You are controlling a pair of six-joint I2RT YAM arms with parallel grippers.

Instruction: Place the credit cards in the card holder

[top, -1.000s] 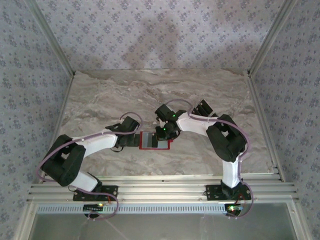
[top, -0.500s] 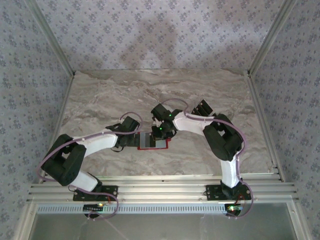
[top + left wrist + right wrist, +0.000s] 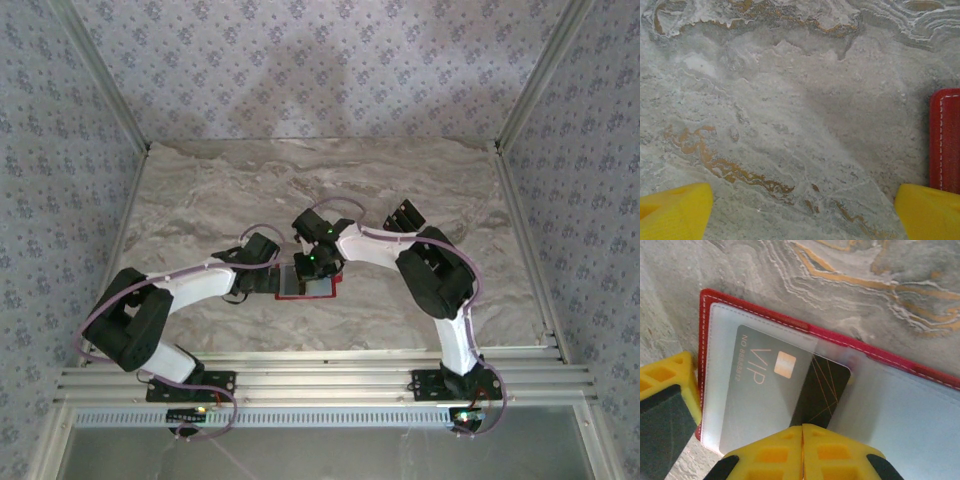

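Here, grey VIP card [image 3: 765, 390] half inside red card holder [image 3: 702, 340]; right end effector [image 3: 802, 432] closed, left end effector [image 3: 801, 210] spread.

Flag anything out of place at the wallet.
One credit card sits only partway in the card holder's clear sleeve; its dark end sticks out, with the shut right gripper at its near edge. Nothing else looks odd.
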